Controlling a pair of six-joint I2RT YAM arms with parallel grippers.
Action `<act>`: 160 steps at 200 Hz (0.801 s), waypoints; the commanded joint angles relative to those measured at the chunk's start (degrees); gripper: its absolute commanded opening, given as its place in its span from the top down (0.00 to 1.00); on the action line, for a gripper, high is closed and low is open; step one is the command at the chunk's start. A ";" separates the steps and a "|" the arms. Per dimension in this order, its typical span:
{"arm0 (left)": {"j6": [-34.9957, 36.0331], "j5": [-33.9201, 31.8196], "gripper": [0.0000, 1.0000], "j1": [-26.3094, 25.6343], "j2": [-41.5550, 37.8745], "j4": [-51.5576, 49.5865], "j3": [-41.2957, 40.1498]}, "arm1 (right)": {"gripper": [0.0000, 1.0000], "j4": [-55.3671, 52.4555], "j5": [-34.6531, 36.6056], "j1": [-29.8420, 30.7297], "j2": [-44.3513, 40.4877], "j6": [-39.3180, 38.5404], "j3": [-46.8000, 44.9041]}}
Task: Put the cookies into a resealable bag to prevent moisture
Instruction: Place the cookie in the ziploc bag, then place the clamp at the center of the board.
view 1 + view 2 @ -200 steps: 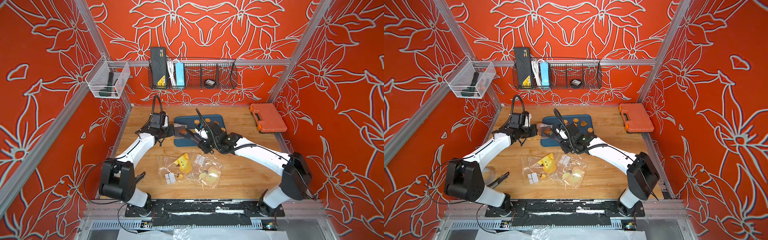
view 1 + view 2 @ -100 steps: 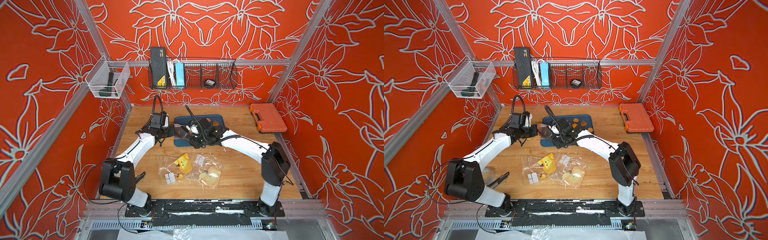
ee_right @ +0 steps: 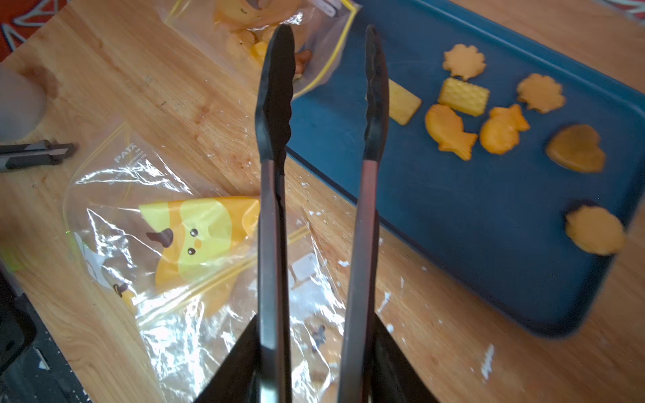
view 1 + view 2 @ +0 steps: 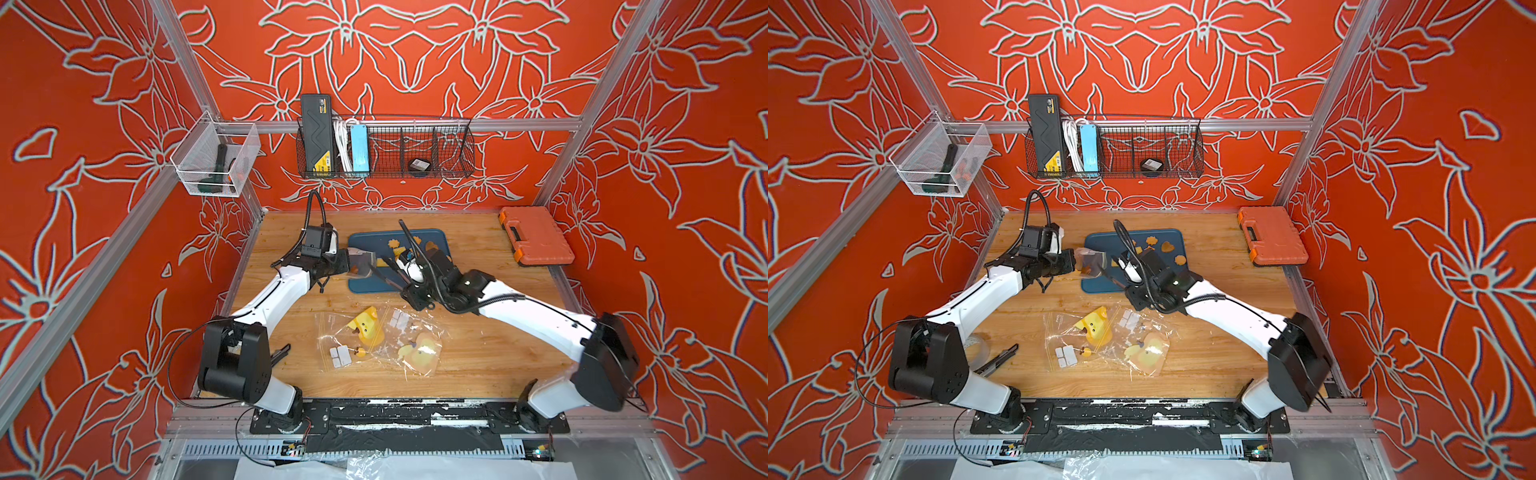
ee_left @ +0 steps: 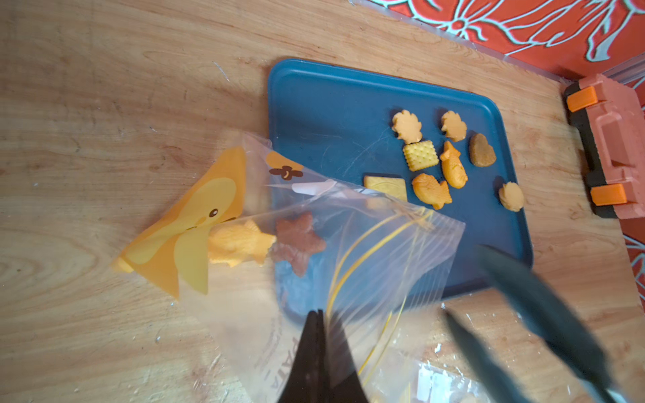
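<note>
The left end effector (image 5: 317, 314) pinches the resealable bag (image 5: 366, 244). The right end effector (image 3: 314, 322) grips open tongs (image 3: 272, 104), cookies (image 3: 450, 131) just beside the tips.

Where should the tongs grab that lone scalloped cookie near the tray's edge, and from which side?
Pinch the scalloped cookie across its widest part, rim to rim, bringing the tongs straight down. It lies flat on the blue tray, so only its thin edge offers a hold, and it sits apart from the other cookies, leaving room for both tips.
</note>
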 commanded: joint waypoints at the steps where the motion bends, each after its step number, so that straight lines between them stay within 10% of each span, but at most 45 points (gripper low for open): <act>1: 0.17 -1.53 1.00 -0.10 -1.32 -0.30 1.01 | 0.56 0.40 7.07 -1.94 -3.67 2.78 -5.08; 160: 0.81 -1.93 1.00 -0.10 -8.88 4.33 -2.28 | 0.53 2.03 2.61 -16.20 5.69 3.31 -14.04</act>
